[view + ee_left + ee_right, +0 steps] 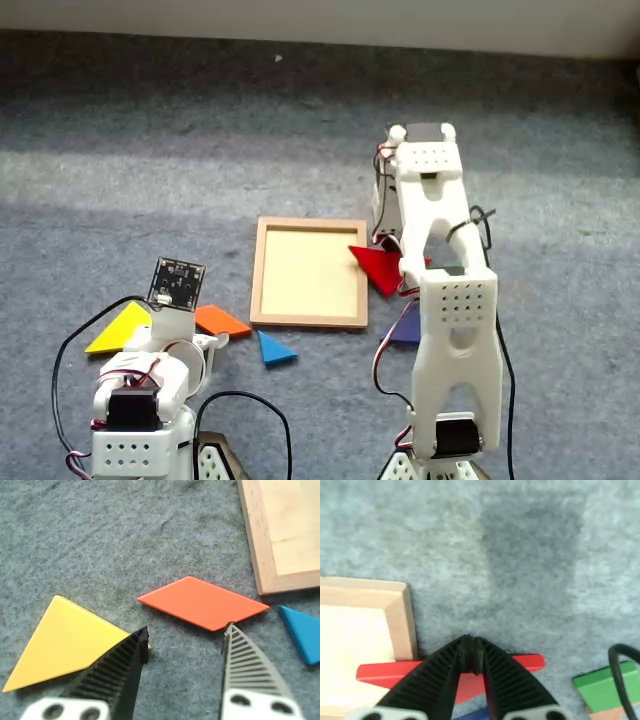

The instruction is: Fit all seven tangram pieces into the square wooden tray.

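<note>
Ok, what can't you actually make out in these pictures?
Purple piece: high view, partly behind the right arm, shape unclear.
Red triangle: right wrist view, middle covered by the right hand; grip unclear.
Green piece: right wrist view, cut by the edge, crossed by a cable.
Blue triangle: left wrist view, cut by the edge.

The grey carpet (120, 180) is viewed from high up in the high view, looking steeply down, with both arm bases at the lower edge. The wrist views are taken close above it, past the left gripper (187, 632) and the right gripper (471, 650). The wooden tray (307, 322) is shared by all three.
</note>
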